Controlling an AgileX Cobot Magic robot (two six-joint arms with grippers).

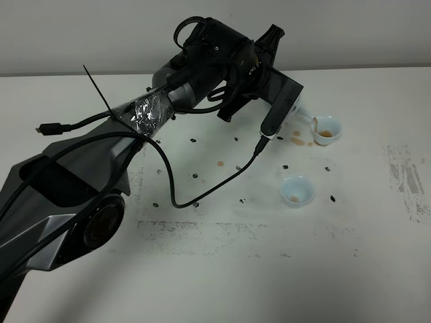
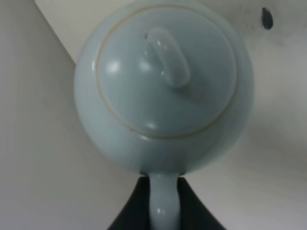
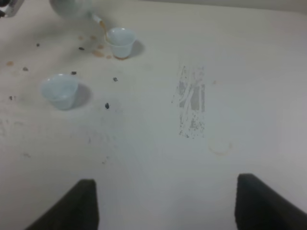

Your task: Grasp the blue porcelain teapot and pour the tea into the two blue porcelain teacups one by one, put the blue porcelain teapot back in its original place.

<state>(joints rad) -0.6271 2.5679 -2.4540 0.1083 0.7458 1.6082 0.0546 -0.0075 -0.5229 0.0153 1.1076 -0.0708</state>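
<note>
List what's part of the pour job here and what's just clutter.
Job: blue teapot; far teacup, holding tea; near teacup, empty.
Lying about: tea splashes; black specks; scuffed patch.

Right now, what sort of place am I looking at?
Probably a robot test lab: a scuffed, tea-stained white table, a black robot arm trailing loose cables, and just a teapot and two cups.
</note>
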